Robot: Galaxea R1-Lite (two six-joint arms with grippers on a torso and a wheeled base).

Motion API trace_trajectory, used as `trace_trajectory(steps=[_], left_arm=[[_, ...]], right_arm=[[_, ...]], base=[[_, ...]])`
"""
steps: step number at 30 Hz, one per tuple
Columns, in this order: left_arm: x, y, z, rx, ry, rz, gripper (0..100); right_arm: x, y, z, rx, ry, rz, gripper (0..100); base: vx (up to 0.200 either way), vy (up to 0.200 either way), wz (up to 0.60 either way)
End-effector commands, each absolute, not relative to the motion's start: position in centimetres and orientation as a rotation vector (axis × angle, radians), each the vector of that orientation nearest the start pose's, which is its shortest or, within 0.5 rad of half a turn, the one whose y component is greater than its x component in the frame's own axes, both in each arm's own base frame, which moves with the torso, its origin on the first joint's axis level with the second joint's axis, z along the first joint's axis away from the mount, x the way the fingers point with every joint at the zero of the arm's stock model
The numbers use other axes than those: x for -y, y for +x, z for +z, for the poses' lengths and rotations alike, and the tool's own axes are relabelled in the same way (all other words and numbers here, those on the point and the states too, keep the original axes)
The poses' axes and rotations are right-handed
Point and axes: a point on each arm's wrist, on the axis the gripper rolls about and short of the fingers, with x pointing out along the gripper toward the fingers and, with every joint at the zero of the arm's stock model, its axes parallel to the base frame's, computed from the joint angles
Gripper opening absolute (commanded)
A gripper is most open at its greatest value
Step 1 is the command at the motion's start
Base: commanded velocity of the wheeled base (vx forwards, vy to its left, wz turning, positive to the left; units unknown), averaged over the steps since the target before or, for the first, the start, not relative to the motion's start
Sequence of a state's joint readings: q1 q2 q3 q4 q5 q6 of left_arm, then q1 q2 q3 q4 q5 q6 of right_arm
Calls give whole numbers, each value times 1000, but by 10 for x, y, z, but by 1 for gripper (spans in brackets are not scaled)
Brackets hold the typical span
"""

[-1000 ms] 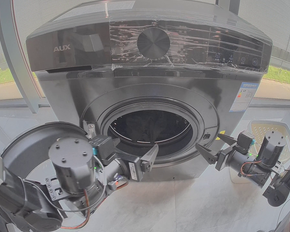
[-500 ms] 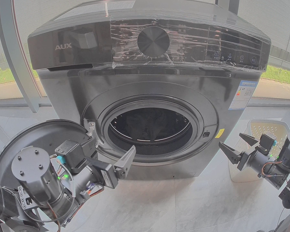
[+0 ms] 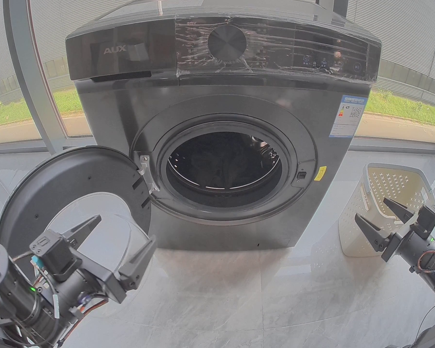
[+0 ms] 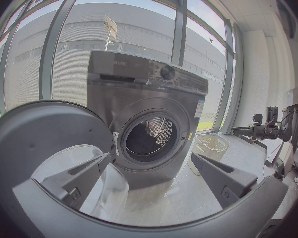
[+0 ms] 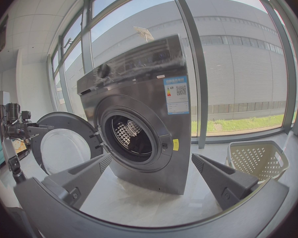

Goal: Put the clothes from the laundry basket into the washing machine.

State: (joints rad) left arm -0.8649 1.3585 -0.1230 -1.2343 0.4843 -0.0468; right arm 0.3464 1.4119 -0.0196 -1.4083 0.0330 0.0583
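Both arms have drawn back from the washing machine [image 3: 227, 97] as the view itself pulls away, left gripper [image 3: 125, 228] spread by the open door [image 3: 72, 180], right gripper [image 3: 372, 209] spread beside the seemingly empty laundry basket [image 3: 372, 180], dark clothes [image 3: 217, 163] in the drum, so retreating likely means clearing that door.

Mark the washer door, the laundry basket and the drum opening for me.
door [image 3: 67, 180], head view, dark outer ring.
laundry basket [image 3: 348, 238], head view, front wall.
drum opening [image 3: 224, 167], head view, dark middle.
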Motion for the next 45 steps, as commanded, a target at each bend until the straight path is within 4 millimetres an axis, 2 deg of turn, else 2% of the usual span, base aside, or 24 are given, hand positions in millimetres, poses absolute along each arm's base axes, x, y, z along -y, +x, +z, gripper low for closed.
trace_trajectory(steps=[1,4,5,7,11,16,19,21,23,24,26,29,31,36,39,45], left_arm=[[82,84,158,79,-103,-375,100],[64,74,164,139,-114,-329,100],[63,74,164,141,-113,-322,100],[54,74,163,141,-94,-263,100],[42,71,159,120,-71,-174,100],[22,53,150,84,-105,-90,100],[20,51,148,72,-111,-75,100],[11,41,138,37,-134,-11,100],[9,38,135,23,-129,0,100],[3,30,129,9,-125,36,100],[-2,23,122,-3,-134,74,100],[-6,12,111,-21,-178,88,100],[-8,9,105,-48,-188,112,100],[-10,1,94,-90,-175,283,100],[-11,-5,92,-45,-194,314,100],[-9,-7,91,-45,-138,247,100]], right_arm=[[-43,115,156,108,19,377,100],[-34,88,149,32,-26,397,100],[-33,85,147,16,-27,397,100],[-23,62,137,-46,-28,385,100],[-11,36,130,-8,-29,322,100],[-3,10,125,92,-29,196,100],[-2,7,123,100,-29,190,100],[0,-5,111,106,-29,171,100],[0,-8,105,90,-28,166,100],[1,-14,96,69,-29,158,100],[1,-16,90,43,-21,148,100],[2,-15,91,46,-17,122,100],[3,-15,92,52,-15,45,100],[2,-17,88,42,-27,-62,100],[-1,-23,74,-20,-20,19,100],[-1,-22,75,-17,-26,19,100]], base=[[-200,0,0],[-200,0,0],[-200,0,0],[-200,0,0],[0,0,0],[0,0,0],[0,0,0],[0,0,0],[0,0,0],[0,0,0],[0,0,0],[0,0,0],[0,0,0],[0,0,0],[0,0,0],[0,0,0]])
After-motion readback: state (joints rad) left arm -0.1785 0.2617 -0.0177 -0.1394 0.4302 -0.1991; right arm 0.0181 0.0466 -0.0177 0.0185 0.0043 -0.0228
